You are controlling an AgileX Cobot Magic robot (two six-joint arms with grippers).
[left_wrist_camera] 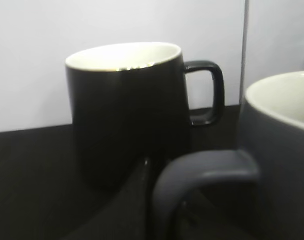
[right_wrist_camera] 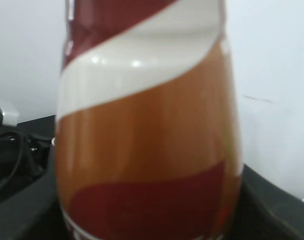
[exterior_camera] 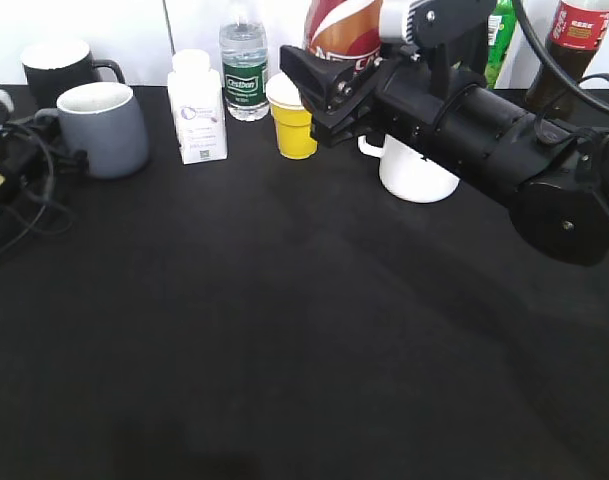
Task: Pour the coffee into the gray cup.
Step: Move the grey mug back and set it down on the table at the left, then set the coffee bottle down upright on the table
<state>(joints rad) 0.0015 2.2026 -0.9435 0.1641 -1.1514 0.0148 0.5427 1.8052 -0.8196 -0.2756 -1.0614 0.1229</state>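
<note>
The gray cup (exterior_camera: 106,130) stands at the far left of the black table, its off-white inside showing. In the left wrist view its loop handle (left_wrist_camera: 201,172) lies right in front of the camera. My left gripper (exterior_camera: 29,140) is at that handle and looks shut on it; a dark finger (left_wrist_camera: 142,200) lies beside the handle. My right gripper (exterior_camera: 322,95) is shut on the coffee bottle (exterior_camera: 342,30) and holds it roughly upright above the table at the back centre. The bottle's red-brown and white label (right_wrist_camera: 147,150) fills the right wrist view and hides the jaw tips.
A black mug (exterior_camera: 59,65) stands behind the gray cup and shows in the left wrist view (left_wrist_camera: 127,110). Along the back stand a white bottle (exterior_camera: 197,105), a water bottle (exterior_camera: 244,65), a yellow cup (exterior_camera: 292,120), a white mug (exterior_camera: 416,172), a green bottle (exterior_camera: 501,35) and a cola bottle (exterior_camera: 574,40). Cables (exterior_camera: 24,205) lie at left.
</note>
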